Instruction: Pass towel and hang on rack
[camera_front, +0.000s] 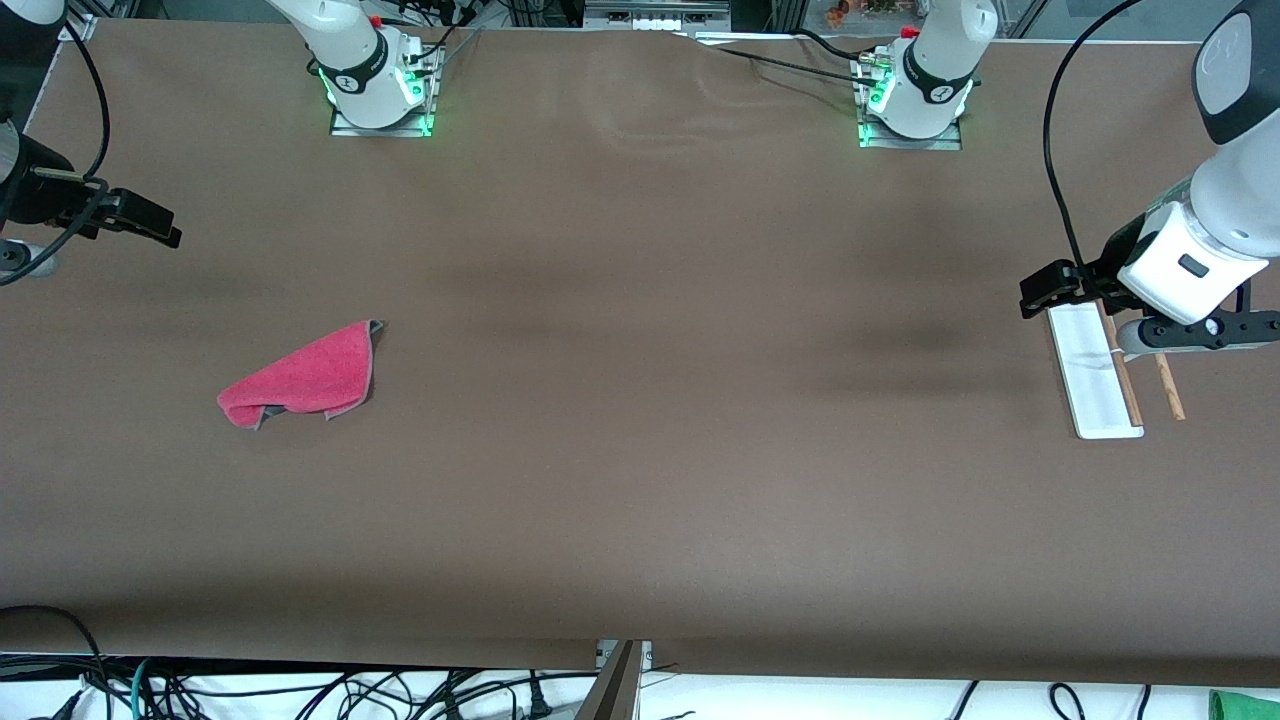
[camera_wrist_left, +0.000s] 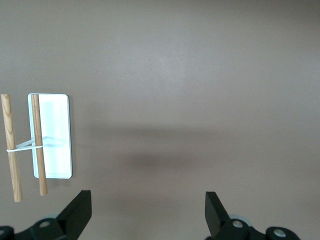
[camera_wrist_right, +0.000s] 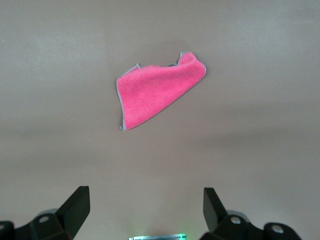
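Note:
The pink-red towel with its grey edge lies crumpled flat on the brown table toward the right arm's end; it also shows in the right wrist view. The rack has a white base and two brown rods, and it lies at the left arm's end; it also shows in the left wrist view. My left gripper is open and empty, held up above the rack's farther end. My right gripper is open and empty, up in the air, with the towel well ahead of it.
The brown table cover spans the whole surface. The two arm bases stand along the farthest edge. Cables hang below the table's nearest edge.

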